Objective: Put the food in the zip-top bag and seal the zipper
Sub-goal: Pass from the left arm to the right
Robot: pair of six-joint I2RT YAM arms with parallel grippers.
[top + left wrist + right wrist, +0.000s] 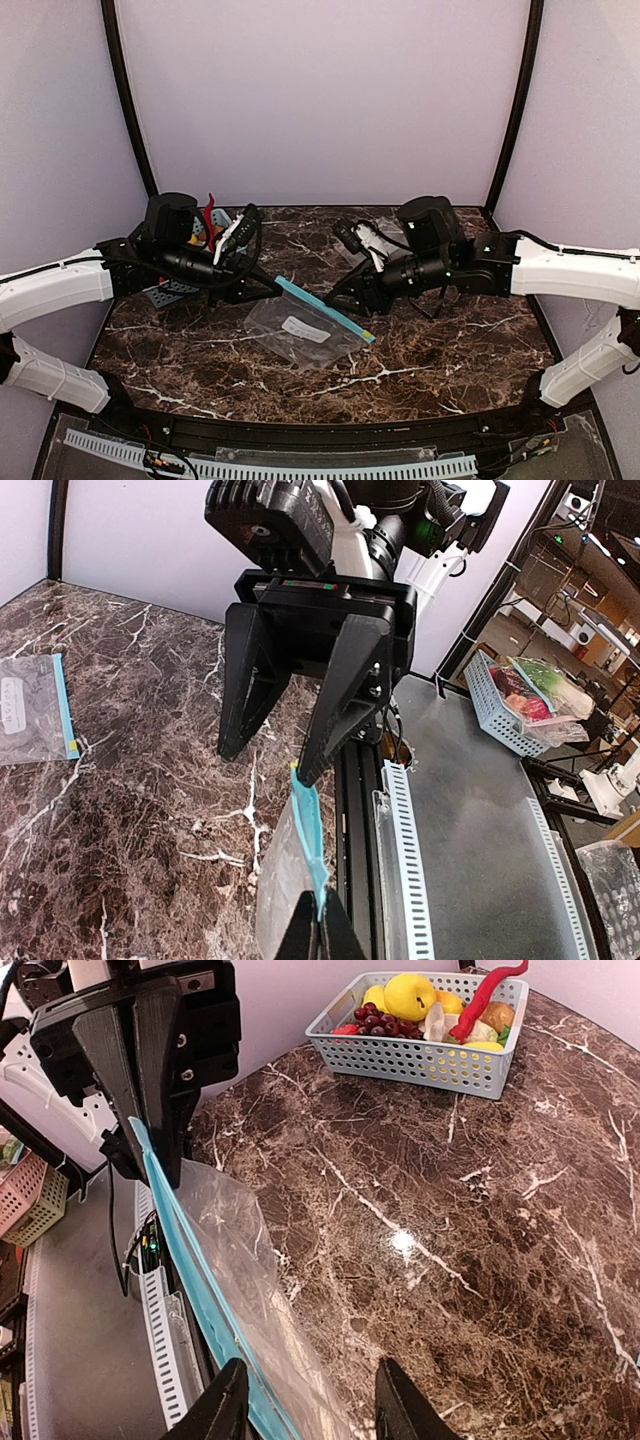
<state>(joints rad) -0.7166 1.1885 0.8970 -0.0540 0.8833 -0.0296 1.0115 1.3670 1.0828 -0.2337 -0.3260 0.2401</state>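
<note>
The clear zip-top bag (300, 328) lies mid-table, its teal zipper (325, 310) lifted along the far edge. My left gripper (320, 908) is shut on one end of the zipper (308, 830). At the other end, my right gripper (310, 1370) stands open astride the bag's mouth edge. The teal strip (190, 1270) passes just inside its left finger (226, 1400), and clear plastic (240, 1250) lies between the jaws. Yellow lemons (410, 995) sit in a grey basket (420, 1055) at the table's far side, in the right wrist view.
The basket also holds a red chili (490, 995) and dark grapes (380, 1020). A second clear bag (30, 710) lies flat on the marble in the left wrist view. A black rail and a white slotted strip (405, 850) run along the table's near edge.
</note>
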